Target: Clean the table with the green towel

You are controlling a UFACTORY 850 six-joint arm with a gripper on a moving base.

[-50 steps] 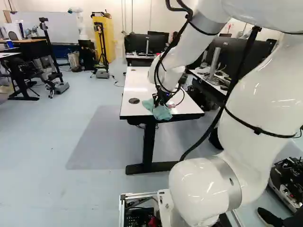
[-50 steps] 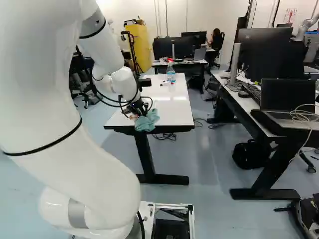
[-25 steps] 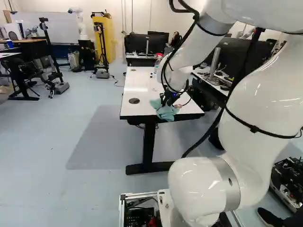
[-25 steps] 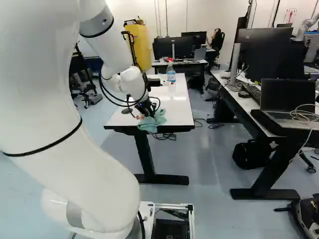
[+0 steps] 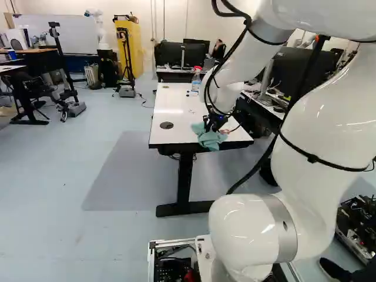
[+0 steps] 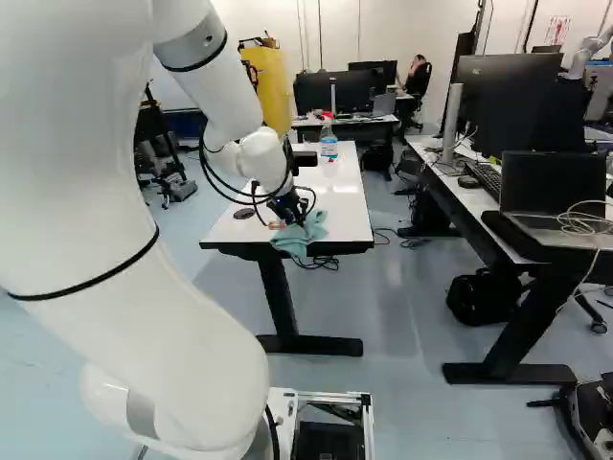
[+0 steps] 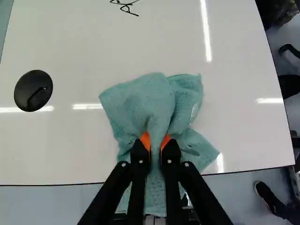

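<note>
Green towel (image 7: 154, 101), one, pinched between both fingers of gripper (image 5: 214, 124); beneath, one table (image 7: 234, 117); off sideways, one black disc (image 7: 33, 90).

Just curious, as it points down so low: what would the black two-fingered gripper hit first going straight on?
Folds of the green cloth towel that the gripper holds, then probably the glossy white tabletop beneath; how much gap is unclear.

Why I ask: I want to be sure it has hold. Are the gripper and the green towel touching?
Touching. The wrist view shows it plainly: the gripper has the green towel pinched between its two orange pads.
</note>
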